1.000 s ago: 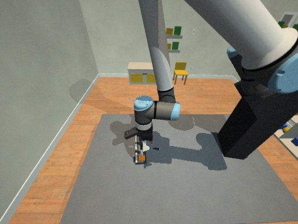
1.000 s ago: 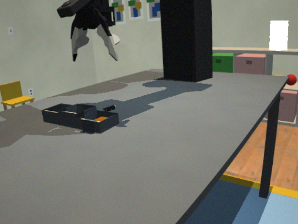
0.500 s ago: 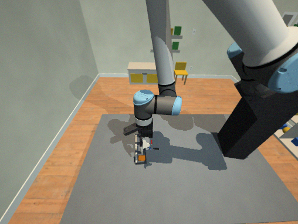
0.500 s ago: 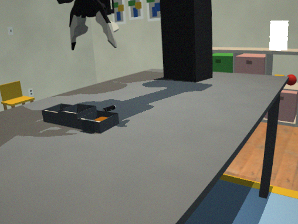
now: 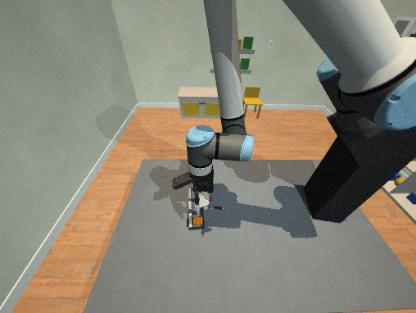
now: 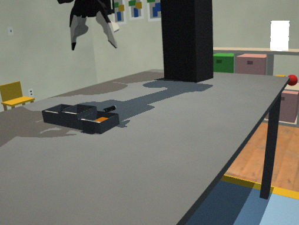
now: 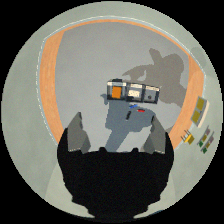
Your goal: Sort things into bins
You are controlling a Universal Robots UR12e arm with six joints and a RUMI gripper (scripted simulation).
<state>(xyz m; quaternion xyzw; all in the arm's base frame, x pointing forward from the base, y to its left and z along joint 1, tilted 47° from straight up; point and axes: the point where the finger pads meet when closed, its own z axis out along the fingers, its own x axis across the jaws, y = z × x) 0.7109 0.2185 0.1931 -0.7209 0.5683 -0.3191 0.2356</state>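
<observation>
A row of three dark bins stands on the grey table; it also shows in the top view and in the wrist view. An orange thing lies in the end bin. Something white shows in the middle bin. A black cylinder lies on the table beside the bins. A small red thing and a small blue thing lie near it. My gripper is open and empty, high above the bins.
The arm's black base column stands at the back of the table. A red ball sits at the table's far right corner. The table's right edge drops to the floor.
</observation>
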